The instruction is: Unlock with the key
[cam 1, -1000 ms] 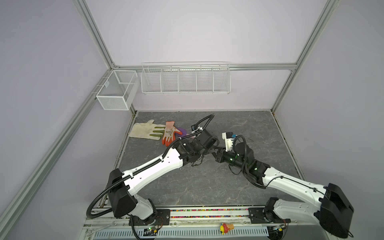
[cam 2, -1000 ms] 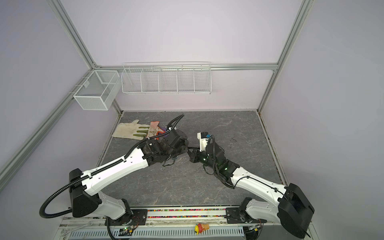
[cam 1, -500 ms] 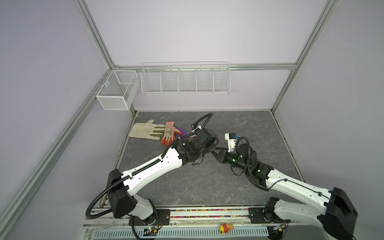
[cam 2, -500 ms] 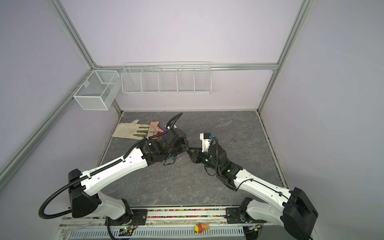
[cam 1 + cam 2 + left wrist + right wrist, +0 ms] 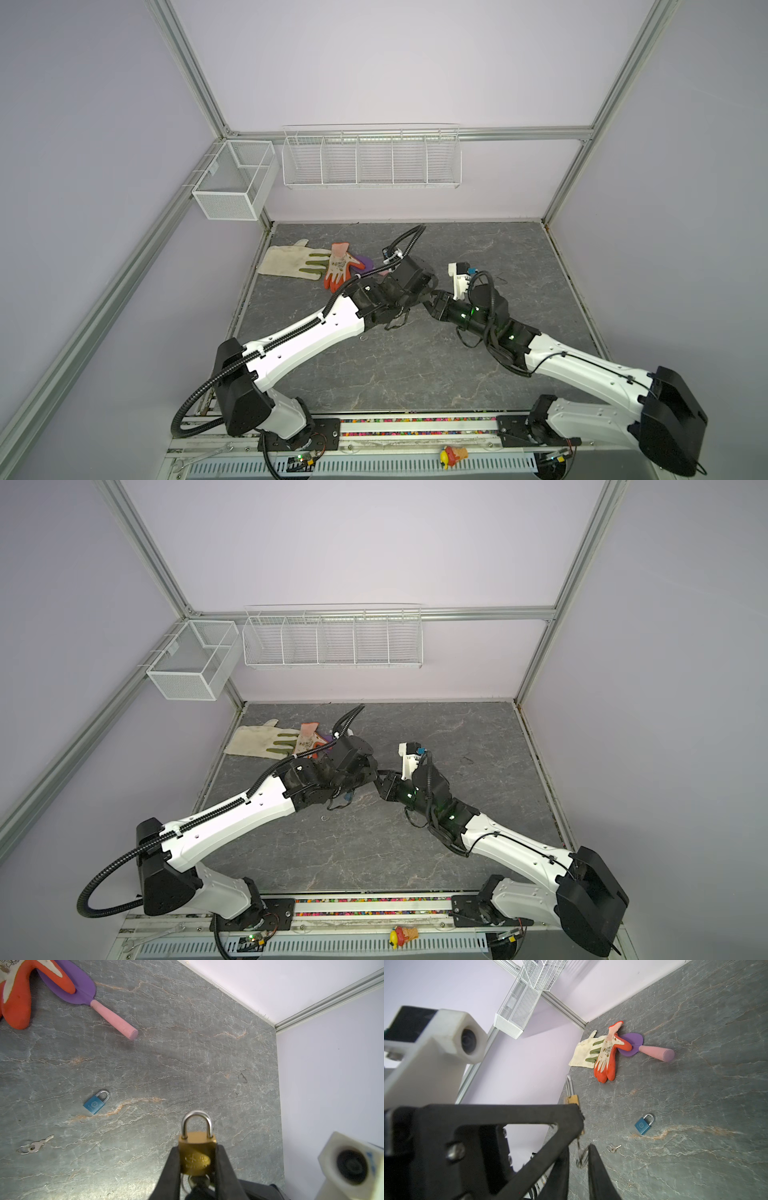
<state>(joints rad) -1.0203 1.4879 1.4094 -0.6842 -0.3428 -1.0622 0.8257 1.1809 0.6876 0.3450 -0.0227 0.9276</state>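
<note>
My left gripper (image 5: 196,1147) is shut on a brass padlock (image 5: 196,1155) held above the table, its steel shackle closed. A key (image 5: 194,1181) with a ring sits in the bottom of the lock. In the right wrist view the padlock (image 5: 572,1099) shows edge-on behind the left gripper's finger. The key and its ring (image 5: 580,1155) hang between the fingers of my right gripper (image 5: 579,1149). Those fingers stand slightly apart, the ring against one of them. In both top views the left gripper (image 5: 430,293) (image 5: 374,771) and right gripper (image 5: 432,305) (image 5: 381,780) meet tip to tip mid-table.
A blue padlock (image 5: 94,1103) (image 5: 643,1124) and a spare key on a ring (image 5: 35,1146) (image 5: 612,1148) lie on the grey table. Two gloves (image 5: 316,264) and a purple trowel with a pink handle (image 5: 112,1017) lie at the back left. Wire baskets (image 5: 370,158) hang on the walls.
The right gripper's fingers have parted a little around the key. Both arms have shifted slightly and stay tip to tip.
</note>
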